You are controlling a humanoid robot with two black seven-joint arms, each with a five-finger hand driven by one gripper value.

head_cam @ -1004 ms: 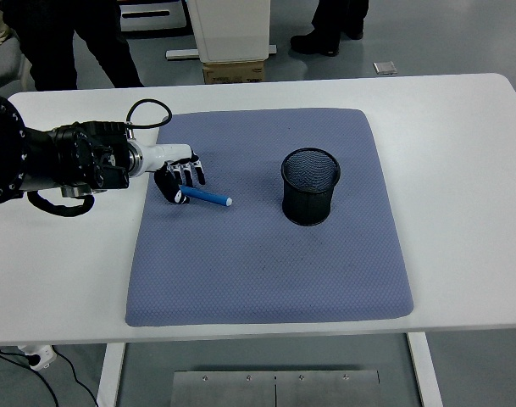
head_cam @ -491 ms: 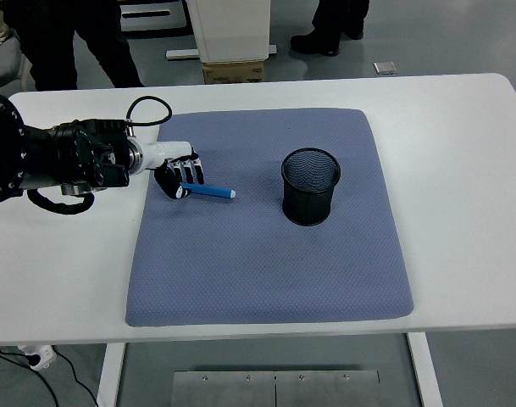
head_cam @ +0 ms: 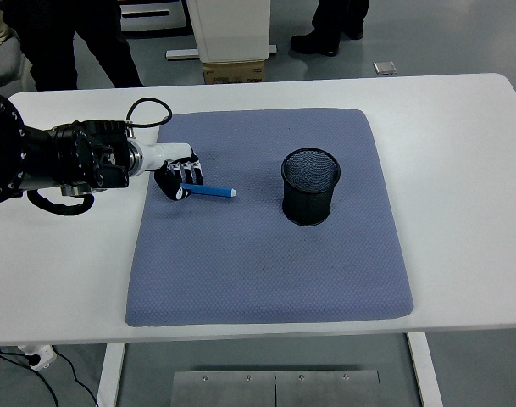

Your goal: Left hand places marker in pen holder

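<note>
Head view only, so just one angle to go on. Biggest worry from here: marker (head_cam: pixel 208 192) gripped at one end only, long blue barrel sticking out to the right, so easy to see it tilting or slipping out mid-carry. Also a fair stretch of blue mat (head_cam: pixel 266 271) to cross before reaching the black mesh pen holder (head_cam: pixel 309 186), well apart to the right. With the marker lying nearly flat, could clip the rim or tip the light cup over unless turned upright first. Dropped short, probably rolls on the mat.

Pose-wise: left hand (head_cam: pixel 178 177) near the mat's left edge, fingers curled and clamped on the marker's left end, knuckles facing up toward the camera. Black forearm coming in from the left, roughly level over the white table (head_cam: pixel 461 153), cable looped above the wrist. Hard to say whether the marker is clear of the mat or just touching it. Right hand nowhere to be seen. Legs of people standing past the far edge.
</note>
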